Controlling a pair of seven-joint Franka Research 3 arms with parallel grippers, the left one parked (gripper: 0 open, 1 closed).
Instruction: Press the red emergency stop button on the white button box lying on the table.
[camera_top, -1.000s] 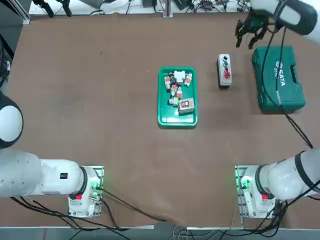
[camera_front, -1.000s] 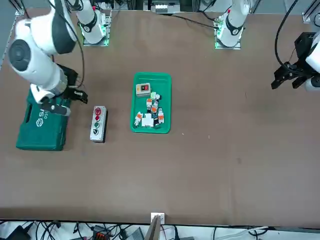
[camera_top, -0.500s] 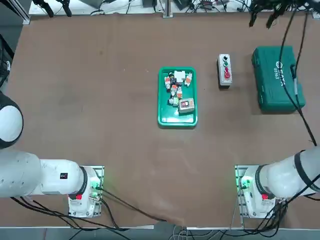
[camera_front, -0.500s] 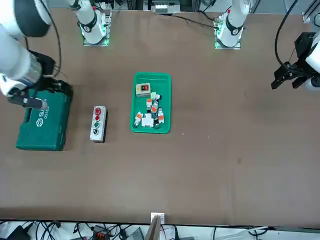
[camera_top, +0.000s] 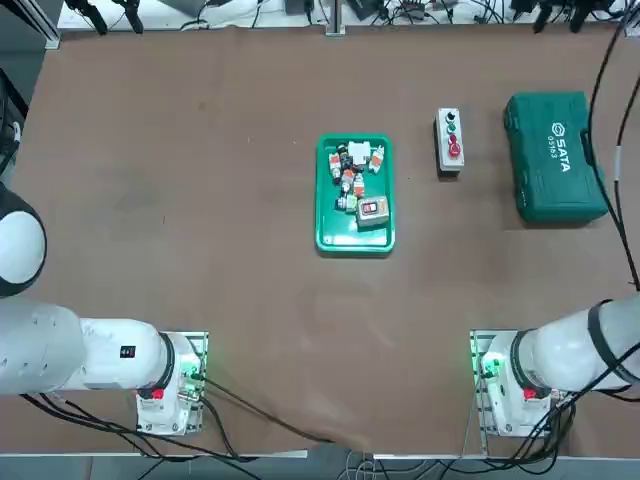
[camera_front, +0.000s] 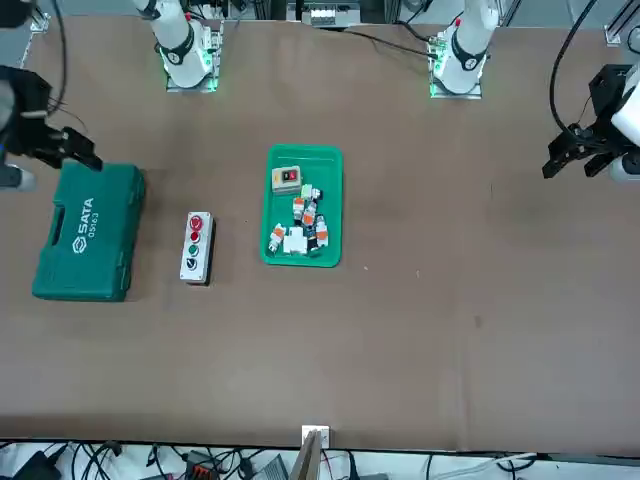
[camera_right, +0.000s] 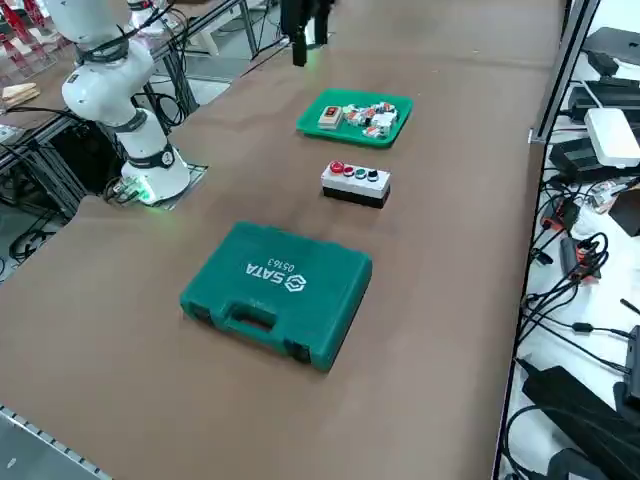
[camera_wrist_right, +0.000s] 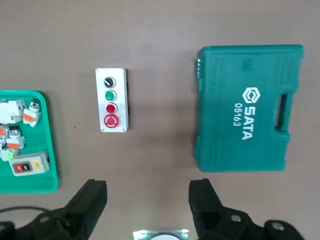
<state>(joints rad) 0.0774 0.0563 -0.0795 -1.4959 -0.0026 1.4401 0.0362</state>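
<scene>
The white button box (camera_top: 449, 141) lies on the brown table (camera_top: 200, 200) between the green tray and the tool case. Its red emergency stop button (camera_top: 453, 150) is the end knob nearest the robot; it also shows on the box (camera_wrist_right: 111, 100) as the largest red knob (camera_wrist_right: 111, 120). My right gripper (camera_wrist_right: 147, 197) hangs high above the table, open, with nothing between its fingers (camera_wrist_right: 92, 200). Seen from overhead, the gripper (camera_top: 555, 10) is at the top edge, towards the right, beyond the box and the case. The front view has the gripper (camera_front: 60, 150) by the case's corner, apart from the box (camera_front: 196, 246).
A dark green SATA toolcase (camera_top: 556, 155) lies shut just to the right of the box. A green tray of small parts (camera_top: 355, 192) sits to the box's left. Cables hang along the table's right and far edges.
My right gripper has lifted mostly straight up, away from beside the button box. Box, case and tray have not moved.
</scene>
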